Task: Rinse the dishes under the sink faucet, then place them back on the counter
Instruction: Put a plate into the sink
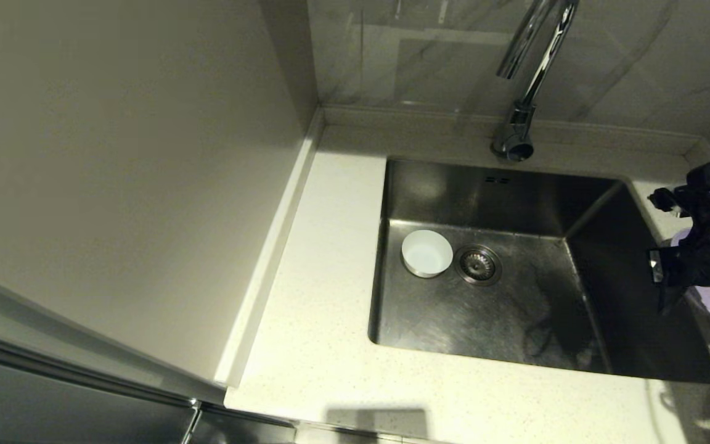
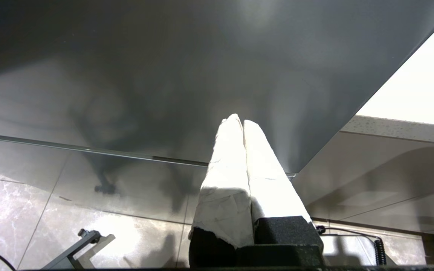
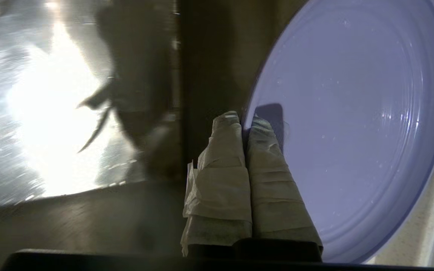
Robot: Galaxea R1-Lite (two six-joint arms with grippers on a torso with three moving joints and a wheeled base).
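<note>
Step in hand, as I judge it: lifting the lilac-purple round plate [image 3: 352, 124] off the off-white speckled stone counter [image 1: 318, 320] to carry it under the tall chrome gooseneck faucet [image 1: 530, 68].

Right gripper [image 3: 244, 118]: tape-wrapped fingers [image 3: 224, 158] pinched narrow on the near rim of the plate, one finger over the face, one apparently under the edge.

To do it well: keep the pinch deep on the rim, raise the plate clear of the edge of the square brushed-steel sink [image 1: 577, 191] before swinging toward upper centre of the head view, hold it tilted so water can run off.

Pose: right arm at the right edge of the head view, just beside the sink's right wall, wrist over the plate.

Small round white bowl [image 1: 427, 253] sits on the basin floor beside the round metal drain strainer [image 1: 478, 264].

Left gripper [image 2: 241, 122]: fingers together, empty, parked below counter level.
</note>
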